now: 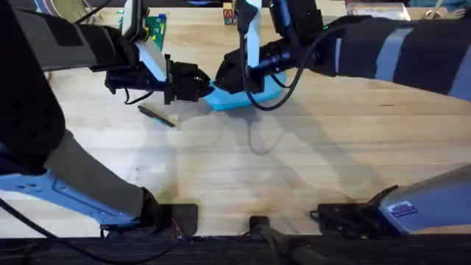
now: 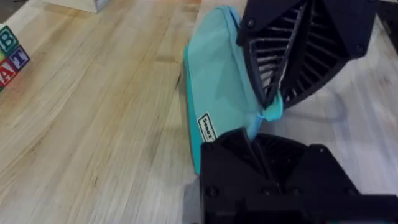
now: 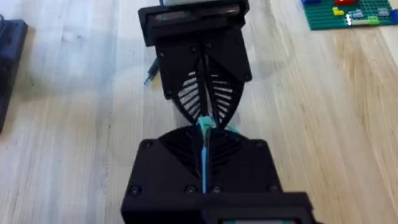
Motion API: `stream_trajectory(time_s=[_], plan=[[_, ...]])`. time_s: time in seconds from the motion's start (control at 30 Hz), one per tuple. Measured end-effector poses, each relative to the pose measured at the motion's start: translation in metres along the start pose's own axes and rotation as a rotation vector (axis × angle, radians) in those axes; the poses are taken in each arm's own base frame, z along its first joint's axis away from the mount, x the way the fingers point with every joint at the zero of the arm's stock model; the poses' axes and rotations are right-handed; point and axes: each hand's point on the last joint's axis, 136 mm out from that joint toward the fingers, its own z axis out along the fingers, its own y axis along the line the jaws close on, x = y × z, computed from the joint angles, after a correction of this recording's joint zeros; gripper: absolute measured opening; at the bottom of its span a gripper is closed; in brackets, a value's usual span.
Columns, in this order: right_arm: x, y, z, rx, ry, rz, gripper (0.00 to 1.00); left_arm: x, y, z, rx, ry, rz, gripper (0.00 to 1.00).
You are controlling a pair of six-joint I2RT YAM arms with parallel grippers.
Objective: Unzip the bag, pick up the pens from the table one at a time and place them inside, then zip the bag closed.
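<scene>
Bag: light blue pouch lying on the worktop, far side, near centre. Both arms meet over it. In the left wrist view the bag lies lengthwise away from the camera, a small white label on its near side.

Left gripper reaches in from the left to the bag's left end. Its black ribbed fingers sit at the bag's near end with a fold of blue fabric pinched at their tip. Jaws together, clamped on the bag.

Right gripper comes from the right, crossing over the bag, tip to tip with the left one. Its wrist view shows a thin blue strip of the bag running between its closed fingers, with the left gripper facing it head-on. Jaws together, clamped on the bag.

Pen: one dark stick pen lying flat on the worktop, left of the bag and nearer the arm bases, below the left arm, apart from the bag.

Outward: green brick baseplate at the far edge behind the left arm; lettered toy blocks on the wood, well apart from the bag.
</scene>
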Motion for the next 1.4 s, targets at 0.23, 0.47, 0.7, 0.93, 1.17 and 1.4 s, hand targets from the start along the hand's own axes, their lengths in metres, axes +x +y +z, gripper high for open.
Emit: stream_trajectory(time_s=[0.23,0.47,0.7,0.93,1.17,1.4], plan=[[0.000,0.001,0.003,0.010,0.012,0.007,0.030,0.000,0.000,0.000,0.000,0.000,0.000,0.042],[0.000,0.001,0.003,0.011,0.012,0.014,0.030,0.000,0.000,0.000,0.000,0.000,0.000,0.042],[0.000,0.001,0.003,0.011,0.015,0.019,0.030,0.000,0.000,0.000,0.000,0.000,0.000,0.042],[0.007,0.007,0.003,-0.008,0.041,0.048,0.030,0.001,0.000,0.000,0.000,0.004,-0.001,0.042],[0.011,0.010,0.003,-0.021,0.057,0.066,0.047,0.001,-0.001,0.001,0.003,0.005,-0.002,0.042],[0.004,0.029,0.008,-0.094,0.033,0.073,0.888,0.001,0.001,0.000,-0.003,0.004,0.011,0.042]])
